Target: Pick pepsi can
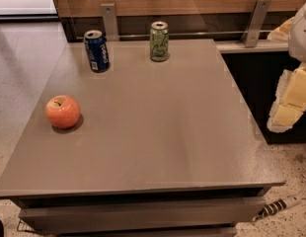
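Note:
The pepsi can (96, 51) is dark blue with white lettering and a silver top. It stands upright at the back left of the grey table (158, 132). My gripper (290, 100), white with pale yellow pads, hangs at the right edge of the view, beyond the table's right side and far from the can. It holds nothing that I can see.
A light green can (159, 41) stands upright at the back middle of the table, to the right of the pepsi can. A red-orange apple (62, 111) sits near the left edge. A wooden wall panel with metal brackets (109, 19) runs behind the table. A cable (279, 206) lies on the floor at lower right.

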{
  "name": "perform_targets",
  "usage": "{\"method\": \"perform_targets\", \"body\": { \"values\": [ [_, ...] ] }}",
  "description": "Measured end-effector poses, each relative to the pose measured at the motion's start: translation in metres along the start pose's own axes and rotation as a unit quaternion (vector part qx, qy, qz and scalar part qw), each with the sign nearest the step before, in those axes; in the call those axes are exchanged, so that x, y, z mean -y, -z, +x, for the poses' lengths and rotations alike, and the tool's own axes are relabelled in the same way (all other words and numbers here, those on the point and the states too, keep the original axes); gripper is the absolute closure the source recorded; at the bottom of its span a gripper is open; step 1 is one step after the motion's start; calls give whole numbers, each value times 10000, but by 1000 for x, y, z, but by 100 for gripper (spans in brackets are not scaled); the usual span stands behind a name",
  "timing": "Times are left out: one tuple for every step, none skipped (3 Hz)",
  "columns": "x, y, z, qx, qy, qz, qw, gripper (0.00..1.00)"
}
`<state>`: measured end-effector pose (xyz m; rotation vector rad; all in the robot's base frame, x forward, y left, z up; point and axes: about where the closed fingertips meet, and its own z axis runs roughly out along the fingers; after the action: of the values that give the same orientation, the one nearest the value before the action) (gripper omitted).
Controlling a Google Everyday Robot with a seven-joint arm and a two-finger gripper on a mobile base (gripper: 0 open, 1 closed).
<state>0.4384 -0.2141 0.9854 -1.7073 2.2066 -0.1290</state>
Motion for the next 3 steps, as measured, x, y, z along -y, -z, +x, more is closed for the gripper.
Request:
{"method": "perform_targets", "body": {
  "values": [
    [0,0,0,0,0,1,10000,0],
    [9,-6,-7,298,-75,165,9994,0],
    [15,-32,-30,1053,-434,309,9930,0]
  ]
}}
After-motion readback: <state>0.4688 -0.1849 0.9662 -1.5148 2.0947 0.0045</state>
